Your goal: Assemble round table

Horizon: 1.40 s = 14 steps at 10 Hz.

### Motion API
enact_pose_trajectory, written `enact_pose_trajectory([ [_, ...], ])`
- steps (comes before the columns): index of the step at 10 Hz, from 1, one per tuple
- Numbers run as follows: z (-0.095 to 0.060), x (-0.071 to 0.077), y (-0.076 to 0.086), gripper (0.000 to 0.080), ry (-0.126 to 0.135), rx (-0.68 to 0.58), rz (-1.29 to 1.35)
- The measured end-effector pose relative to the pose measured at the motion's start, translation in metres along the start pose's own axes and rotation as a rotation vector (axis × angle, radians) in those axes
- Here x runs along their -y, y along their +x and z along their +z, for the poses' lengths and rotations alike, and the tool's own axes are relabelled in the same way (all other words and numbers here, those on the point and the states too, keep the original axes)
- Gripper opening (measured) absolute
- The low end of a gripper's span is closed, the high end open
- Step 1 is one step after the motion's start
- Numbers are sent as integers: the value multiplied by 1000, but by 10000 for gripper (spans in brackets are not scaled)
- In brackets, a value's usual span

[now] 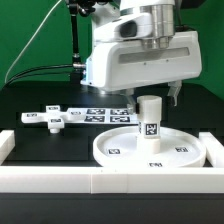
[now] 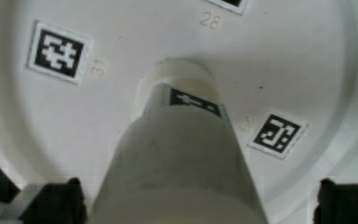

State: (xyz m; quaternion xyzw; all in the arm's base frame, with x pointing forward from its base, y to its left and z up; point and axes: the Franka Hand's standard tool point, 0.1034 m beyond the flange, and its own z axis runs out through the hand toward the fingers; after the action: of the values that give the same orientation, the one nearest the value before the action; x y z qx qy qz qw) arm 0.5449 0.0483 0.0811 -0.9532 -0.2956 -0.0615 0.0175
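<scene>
The large white disc (image 1: pixel 118 152) lies flat on the black table at the front of the exterior view's right. The short white cylinder leg (image 1: pixel 149 122) stands upright on its middle, tags on its side. My gripper (image 1: pixel 150 97) hangs straight above the leg, its fingers low around the leg's top. In the wrist view the leg (image 2: pixel 185 150) rises between the two dark fingertips (image 2: pixel 55 200), with a gap on each side, over the disc (image 2: pixel 131 70). My gripper (image 2: pixel 197 205) is open and holds nothing. The cross-shaped piece (image 1: pixel 52 117) lies flat at the exterior view's left.
The marker board (image 1: pixel 105 113) lies behind the disc. A white rail (image 1: pixel 100 183) runs along the front edge, with short white walls at the left (image 1: pixel 6 142) and right (image 1: pixel 213 148). A green backdrop stands behind the arm.
</scene>
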Motion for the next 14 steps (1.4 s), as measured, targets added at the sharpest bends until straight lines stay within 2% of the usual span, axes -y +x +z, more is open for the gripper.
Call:
enact_pose_trajectory([
  [1, 0, 5, 2, 649, 13, 35, -57],
  [4, 1, 6, 4, 649, 15, 38, -205],
  [9, 0, -5, -1, 649, 13, 43, -671],
  [12, 0, -7, -3, 649, 1, 64, -888],
  [14, 2, -12, -8, 649, 4, 73, -974],
])
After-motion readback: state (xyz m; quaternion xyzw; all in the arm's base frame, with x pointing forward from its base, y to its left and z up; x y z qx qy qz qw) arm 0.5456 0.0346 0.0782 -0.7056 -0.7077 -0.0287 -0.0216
